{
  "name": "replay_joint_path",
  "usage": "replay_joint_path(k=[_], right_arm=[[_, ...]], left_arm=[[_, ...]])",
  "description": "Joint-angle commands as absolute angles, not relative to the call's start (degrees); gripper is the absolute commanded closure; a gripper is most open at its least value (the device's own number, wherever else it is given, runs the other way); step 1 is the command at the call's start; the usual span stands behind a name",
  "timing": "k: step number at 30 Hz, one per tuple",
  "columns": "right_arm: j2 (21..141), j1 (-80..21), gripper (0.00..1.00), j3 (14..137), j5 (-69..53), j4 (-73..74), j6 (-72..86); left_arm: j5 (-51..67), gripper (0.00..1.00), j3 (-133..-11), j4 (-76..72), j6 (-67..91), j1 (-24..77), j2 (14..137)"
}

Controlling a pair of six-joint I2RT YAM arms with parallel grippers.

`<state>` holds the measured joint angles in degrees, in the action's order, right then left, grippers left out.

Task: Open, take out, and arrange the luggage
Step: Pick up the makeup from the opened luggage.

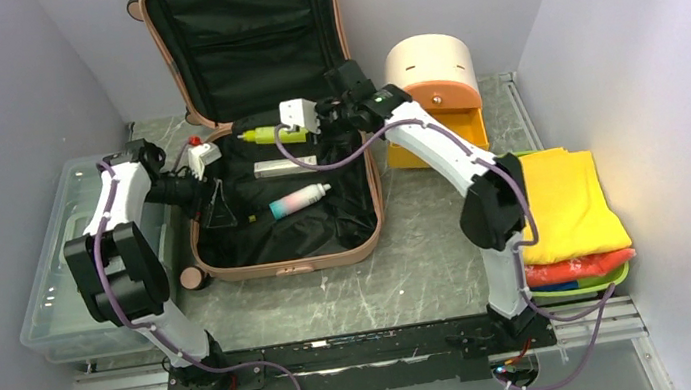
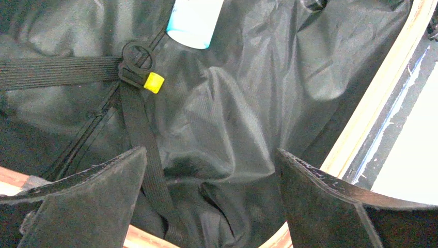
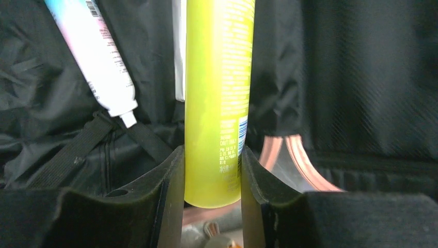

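Luggage edges: the luggage [image 1: 280, 265] is lying open in the middle of the surface [image 1: 431, 264], with its lid standing up against the back wall. Bare surface is showing in front of the luggage and along its right side.
Left of the luggage: a clear bin [image 1: 52, 294] is sitting just beside it, and the left arm is reaching across the gap.
Right of the luggage: a cream-and-orange container [image 1: 429, 93] is standing near the back corner. Further right, a green tray [image 1: 585, 281] is carrying folded cloths, with a yellow cloth [image 1: 564, 196] lying on top.
Inside the luggage: a lime-yellow bottle [image 1: 258, 136] is being held up near the hinge, a flat pale item [image 1: 284, 166] is lying at the middle and a pastel tube [image 1: 300, 201] toward the front, all over black lining.
Right fingers [image 3: 173, 178]: pinching the bottle's end near the hinge.
Left fingers [image 2: 121, 178]: spreading wide over the luggage's left side, with lining and a black strap showing between them.
Right wrist view only: small print is running down the bottle, and the tube's white cap is touching a black strap.
Left wrist view only: a strap ring with a yellow tag [image 2: 153, 82] is lying just beside the tube's end.
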<state>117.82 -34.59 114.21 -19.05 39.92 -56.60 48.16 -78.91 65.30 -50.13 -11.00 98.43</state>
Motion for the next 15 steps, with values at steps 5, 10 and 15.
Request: replay_joint_path(k=[5,10,15], right_arm=[[100.7,-30.3,1.00,100.8,-13.9,38.5,-52.7],[93.0,-26.6,1.00,93.1,-11.9,39.2,-50.6],[84.8,-21.9,1.00,84.3,-9.4,36.5,-48.5]], left_arm=[[43.2,0.01,-86.4,68.1,-46.2,-11.2,93.0],[35.1,0.01,-88.4,65.1,-39.8,-11.2,89.0],[25.4,0.01,-90.2,69.0,-33.8,-10.7,87.0]])
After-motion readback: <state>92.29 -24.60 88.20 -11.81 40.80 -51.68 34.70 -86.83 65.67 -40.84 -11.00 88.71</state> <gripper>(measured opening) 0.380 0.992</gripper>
